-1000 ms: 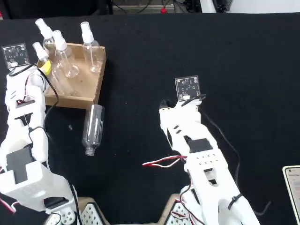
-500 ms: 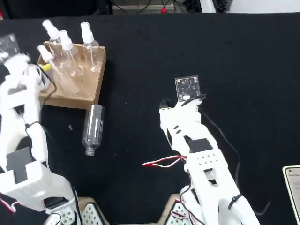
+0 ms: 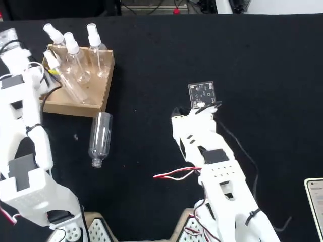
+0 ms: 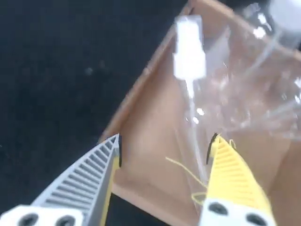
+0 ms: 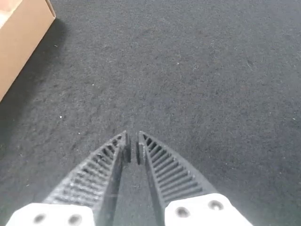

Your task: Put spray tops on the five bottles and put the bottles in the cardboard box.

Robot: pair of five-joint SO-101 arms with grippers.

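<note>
The cardboard box (image 3: 75,108) sits at the far left of the table and holds several clear bottles with white spray tops (image 3: 93,53). One of them leans low toward the box's left wall (image 3: 68,83). A clear bottle without a top (image 3: 100,137) lies on the black table just in front of the box. My left gripper (image 3: 43,74) is at the box's left edge; in the left wrist view it (image 4: 165,141) stands open over the box rim (image 4: 134,96), with the leaning bottle's spray top (image 4: 189,47) beyond its fingers. My right gripper (image 5: 132,141) is shut and empty above bare table mid-table.
The right arm (image 3: 212,161) stretches from the near edge to the table's middle. A corner of the box (image 5: 19,28) lies far off from the right gripper. A pale flat object (image 3: 315,196) lies at the right edge. Black cloth spreads across the right half.
My left arm has moved only slightly and stays by the box's left edge, and the bottles inside have shifted a little. The right arm and the lying bottle have not moved.
</note>
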